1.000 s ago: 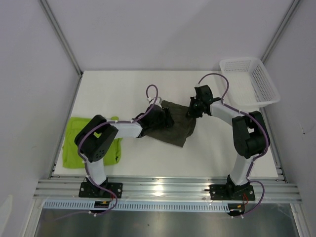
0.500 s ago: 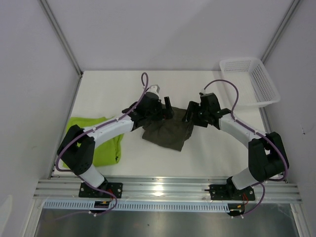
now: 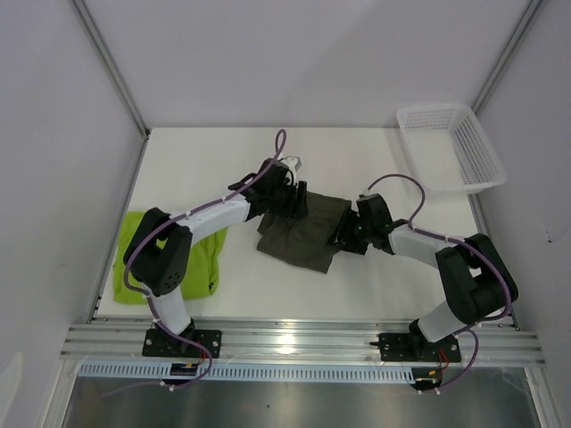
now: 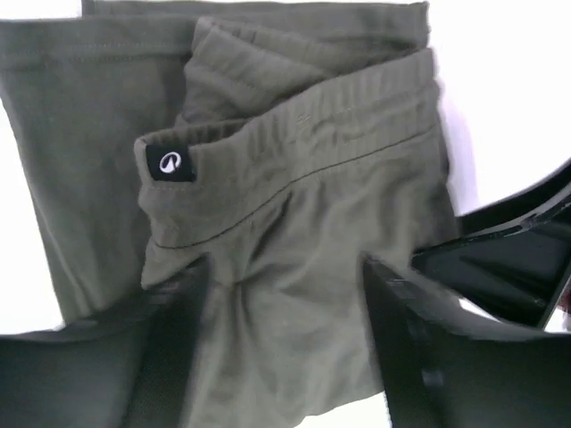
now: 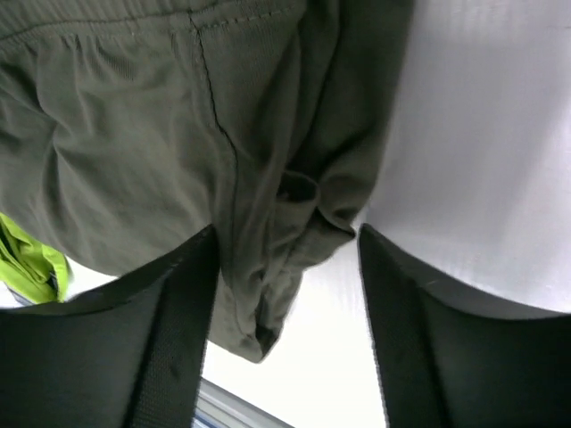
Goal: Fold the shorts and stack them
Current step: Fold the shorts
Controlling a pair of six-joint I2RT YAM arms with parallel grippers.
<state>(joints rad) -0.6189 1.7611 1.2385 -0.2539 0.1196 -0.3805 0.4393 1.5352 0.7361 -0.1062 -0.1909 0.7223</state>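
Arms are over the olive shorts (image 3: 299,236); left end effector (image 4: 281,303) and right end effector (image 5: 285,267) gape wide; pinch the 3 o'clock edge's layers together.

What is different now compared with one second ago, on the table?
The right gripper let go of the olive shorts at their far right corner and moved toward the near edge, along their right side, jaws open. The left gripper shifted slightly farther, open over the cloth. The lime green shorts and the basket stayed in place.
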